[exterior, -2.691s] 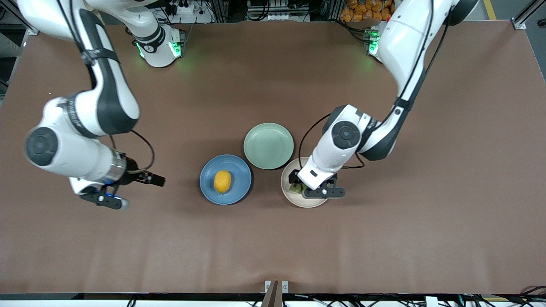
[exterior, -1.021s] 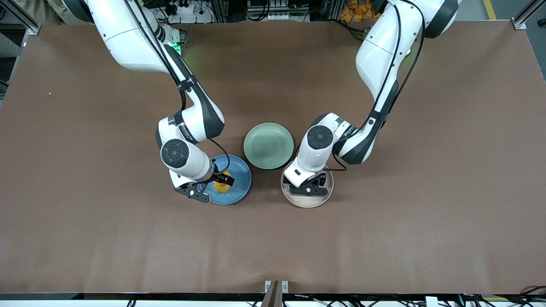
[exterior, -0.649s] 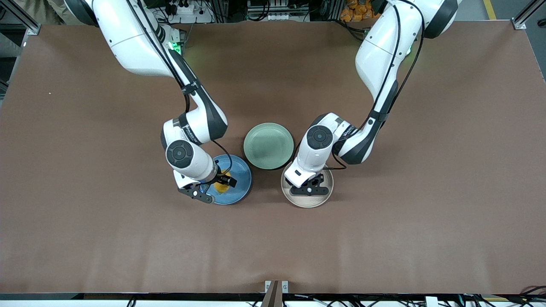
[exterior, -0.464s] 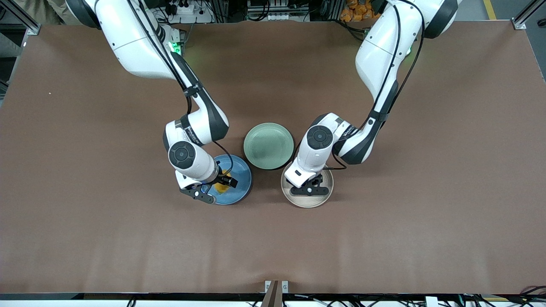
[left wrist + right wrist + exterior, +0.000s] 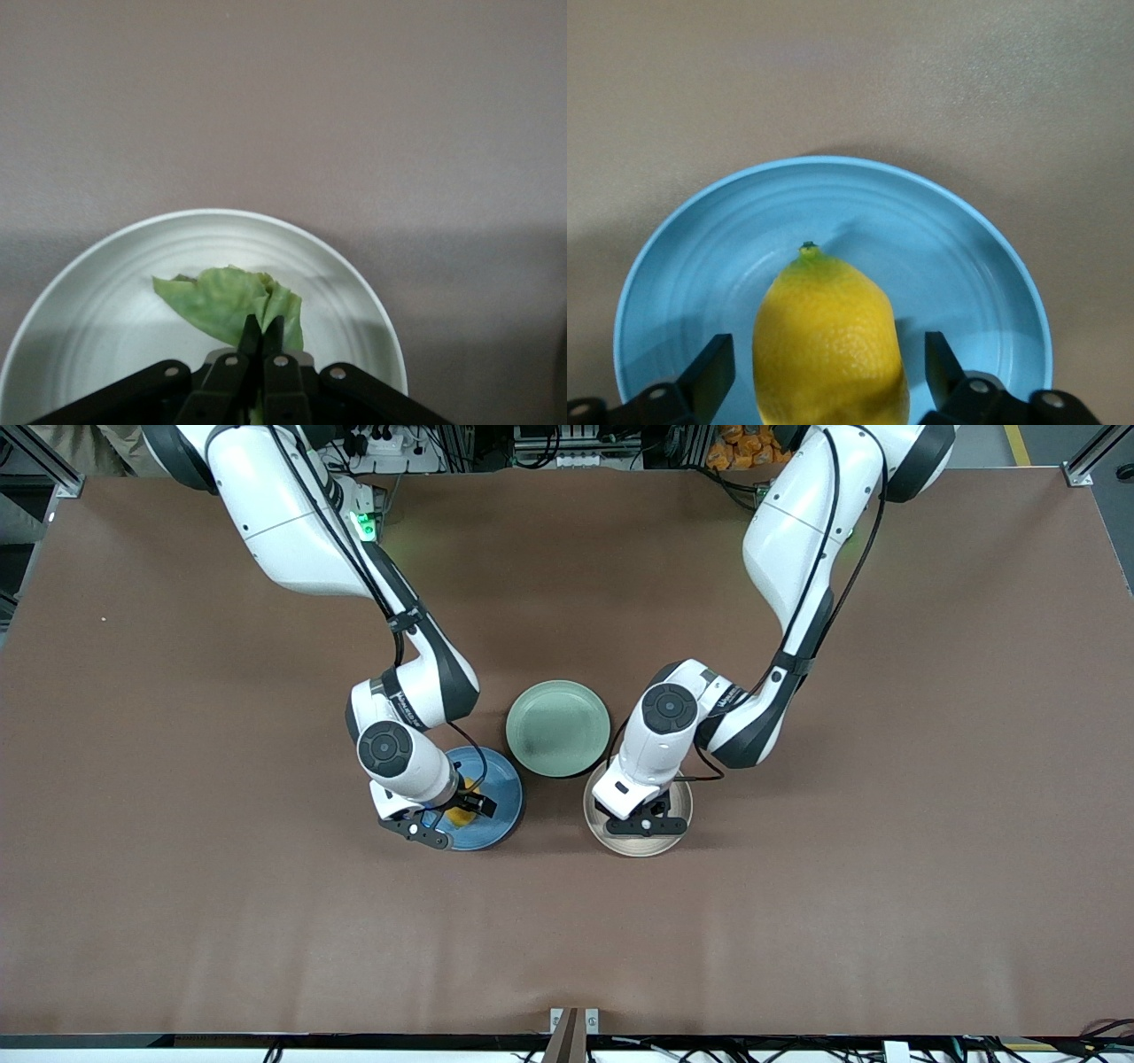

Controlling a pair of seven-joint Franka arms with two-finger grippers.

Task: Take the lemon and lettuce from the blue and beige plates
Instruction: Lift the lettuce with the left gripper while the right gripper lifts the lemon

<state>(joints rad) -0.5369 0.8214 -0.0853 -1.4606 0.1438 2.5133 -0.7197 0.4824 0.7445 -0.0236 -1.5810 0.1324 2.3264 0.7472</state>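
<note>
Brown surface [image 5: 886,868] carries a green plate [image 5: 558,728] beside two others. Over the blue plate [image 5: 939,239], the right end effector [image 5: 828,376] stands open around the lemon [image 5: 830,341]. Over the beige plate [image 5: 106,301], the left end effector [image 5: 262,332] is closed on the lettuce [image 5: 221,301].

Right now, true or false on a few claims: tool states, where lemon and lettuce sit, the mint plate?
1. The left tool is shut on the lettuce. True.
2. The right tool is shut on the lemon. False: open, a finger on each side, gaps showing.
3. The lemon sits on the blue plate. True.
4. The lettuce is on the mint-green plate. False: it is on the beige plate; the mint-green plate holds nothing.
</note>
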